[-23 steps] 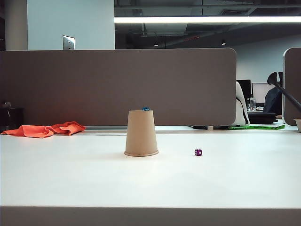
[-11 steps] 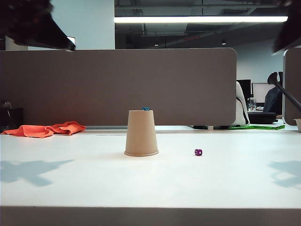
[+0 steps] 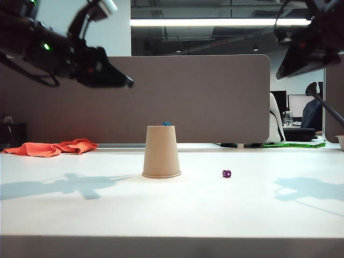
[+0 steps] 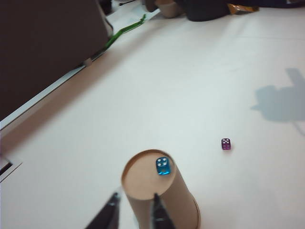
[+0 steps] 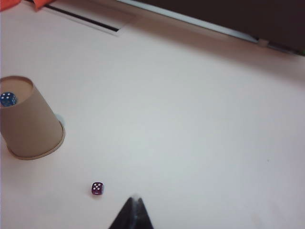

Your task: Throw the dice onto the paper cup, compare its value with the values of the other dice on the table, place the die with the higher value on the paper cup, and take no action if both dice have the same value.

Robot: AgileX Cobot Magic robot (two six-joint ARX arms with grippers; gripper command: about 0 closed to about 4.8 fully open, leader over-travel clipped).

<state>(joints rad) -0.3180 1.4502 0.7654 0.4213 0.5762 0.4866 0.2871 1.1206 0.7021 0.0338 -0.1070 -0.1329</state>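
Note:
The paper cup (image 3: 161, 153) stands upside down mid-table, with the blue dice (image 3: 166, 124) resting on its flat top. The purple other dice (image 3: 227, 173) lies on the table to the cup's right. My left gripper (image 3: 124, 83) hangs high at the upper left, well above the cup. In the left wrist view it (image 4: 135, 197) is open and empty, looking down on the cup (image 4: 177, 200), the blue dice (image 4: 163, 166) and the purple one (image 4: 226, 143). My right gripper (image 3: 279, 74) hovers high at the upper right. In its wrist view it (image 5: 135, 200) is shut above the table beside the purple dice (image 5: 97, 188), with the cup (image 5: 31, 129) farther off.
An orange cloth (image 3: 51, 148) lies at the back left of the table. A brown partition (image 3: 188, 97) runs along the far edge. A green strip (image 3: 301, 144) lies at the back right. Both arms cast shadows on the white tabletop.
Both arms have swung down and inward into the exterior view from the upper corners, and their shadows have moved toward the middle. Cup and both dice have stayed put.

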